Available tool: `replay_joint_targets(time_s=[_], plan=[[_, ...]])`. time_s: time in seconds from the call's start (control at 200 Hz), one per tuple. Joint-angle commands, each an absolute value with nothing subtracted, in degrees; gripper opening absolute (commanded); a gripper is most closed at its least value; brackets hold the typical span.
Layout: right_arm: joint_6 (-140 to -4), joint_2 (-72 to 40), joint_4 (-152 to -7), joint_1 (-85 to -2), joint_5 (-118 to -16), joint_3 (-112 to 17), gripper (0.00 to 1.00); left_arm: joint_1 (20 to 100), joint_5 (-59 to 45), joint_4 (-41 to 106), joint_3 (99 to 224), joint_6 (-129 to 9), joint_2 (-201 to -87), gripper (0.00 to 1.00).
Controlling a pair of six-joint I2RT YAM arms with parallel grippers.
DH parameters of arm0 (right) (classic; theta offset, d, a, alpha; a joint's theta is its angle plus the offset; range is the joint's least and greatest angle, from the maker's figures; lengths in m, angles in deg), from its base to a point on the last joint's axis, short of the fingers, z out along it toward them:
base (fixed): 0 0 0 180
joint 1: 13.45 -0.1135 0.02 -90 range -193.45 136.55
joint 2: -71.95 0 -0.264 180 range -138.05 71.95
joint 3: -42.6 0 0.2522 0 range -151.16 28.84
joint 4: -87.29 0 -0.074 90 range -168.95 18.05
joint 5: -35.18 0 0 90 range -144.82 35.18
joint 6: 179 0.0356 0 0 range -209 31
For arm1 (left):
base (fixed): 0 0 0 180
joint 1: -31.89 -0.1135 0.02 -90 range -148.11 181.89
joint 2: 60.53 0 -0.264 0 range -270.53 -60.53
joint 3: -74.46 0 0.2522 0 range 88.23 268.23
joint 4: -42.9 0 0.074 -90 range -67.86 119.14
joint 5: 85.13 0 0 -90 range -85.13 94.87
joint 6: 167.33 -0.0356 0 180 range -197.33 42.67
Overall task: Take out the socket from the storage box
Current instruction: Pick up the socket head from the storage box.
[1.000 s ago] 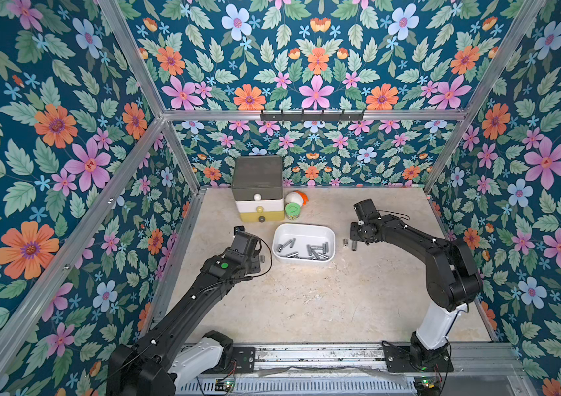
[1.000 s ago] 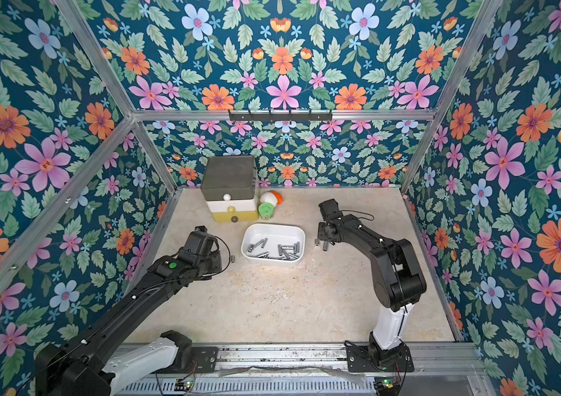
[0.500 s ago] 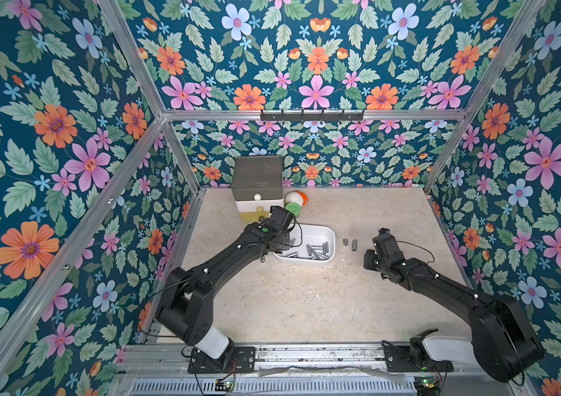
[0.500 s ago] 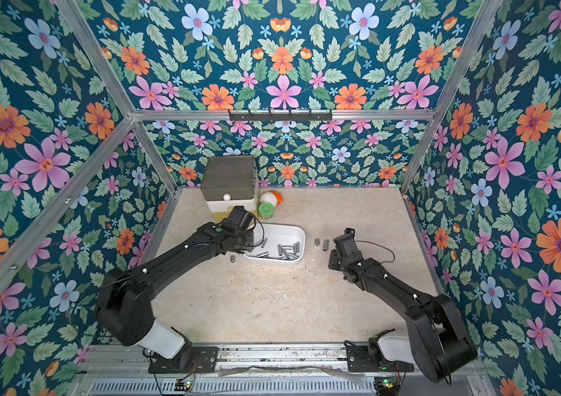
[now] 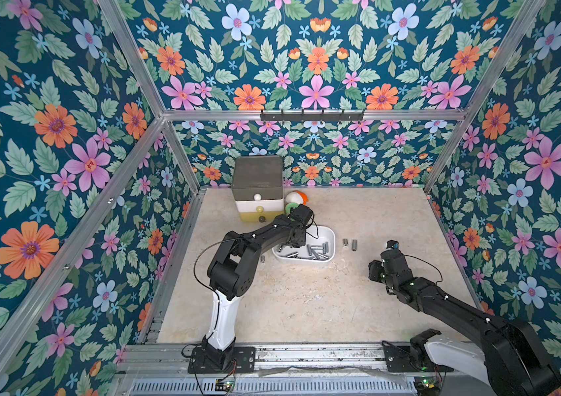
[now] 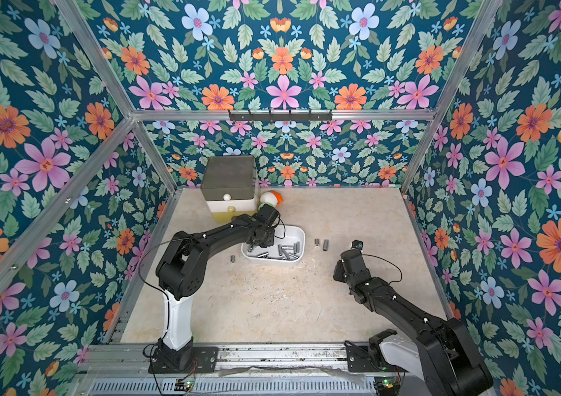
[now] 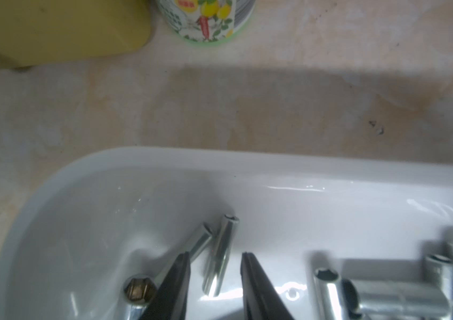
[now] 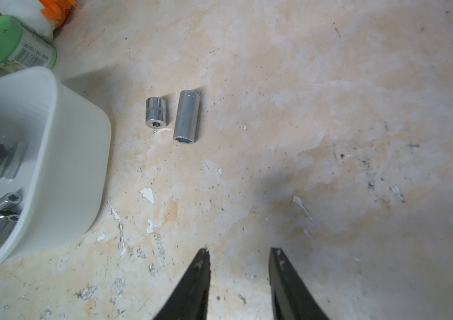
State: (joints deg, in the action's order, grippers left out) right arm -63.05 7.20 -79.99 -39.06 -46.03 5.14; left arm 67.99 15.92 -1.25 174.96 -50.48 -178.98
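A: Where was the left gripper [image 7: 214, 256]?

B: Down inside the storage box [image 7: 219, 163]. Glossy white plastic tub with rounded corners and smooth walls. The black tapered fingers [image 7: 175, 282] stood either side of a slim chrome socket [image 7: 226, 235]. The gap was narrow, with a sliver of white floor showing on each side. I saw no contact.

A: What else was in the tub?

B: A second thin socket [image 7: 201, 243] lay angled against the first. A brass-toned hex end [image 7: 139, 288] sat just beside one finger. A pile of fatter polished sockets [image 7: 386, 293] filled the other end, some with their hex bores showing.

A: Right gripper [image 8: 237, 250]?

B: It was over bare tabletop [image 8: 330, 110], well apart from the box. The jaws stood moderately apart with nothing between them. The surface was matte beige marbling, scuffed, with white chipped flecks.

A: Anything outside the box?

B: Two sockets lay side by side, not touching, between the box and the right gripper. One was a short banded socket [image 8: 155, 112], the other a longer plain socket [image 8: 187, 116]. The short one was shiny chrome, the longer one a duller satin grey. A small socket [image 5: 262, 259] lay on the box's other side, near the left arm.

A: Where was the box?

B: It sat just in front of the drawer tower [image 5: 258, 187], which was stacked grey over white over yellow and had ball knobs. A round green-capped jar [image 8: 12, 45] stood beside the tower.
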Motion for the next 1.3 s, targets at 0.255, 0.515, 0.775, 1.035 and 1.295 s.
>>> replay_joint_targets(time_s=[0.255,0.515,0.775,1.035,1.295], plan=[[-62.45,5.95,-82.19,-39.15,-46.66,5.1,0.41,67.92,15.9,-0.15,176.3,-50.5,-182.05,0.31],[-62.31,6.1,-82.44,-39.17,-46.74,5.31,0.4,67.93,15.51,1.08,175.7,-50.26,-184.17,0.29],[-62.45,5.46,-82.84,-39.21,-46.84,5.29,0.41,67.88,15.8,1.72,175.0,-50.08,-185.77,0.23],[-62.93,4.94,-83.89,-41.87,-43.57,5.41,0.4,67.91,14.37,2.92,173.85,-50.26,-185.43,0.13],[-63.95,3.96,-83.96,-45.8,-40.1,4.9,0.4,67.9,13.79,2.66,173.9,-50.44,-183.52,0.03]])
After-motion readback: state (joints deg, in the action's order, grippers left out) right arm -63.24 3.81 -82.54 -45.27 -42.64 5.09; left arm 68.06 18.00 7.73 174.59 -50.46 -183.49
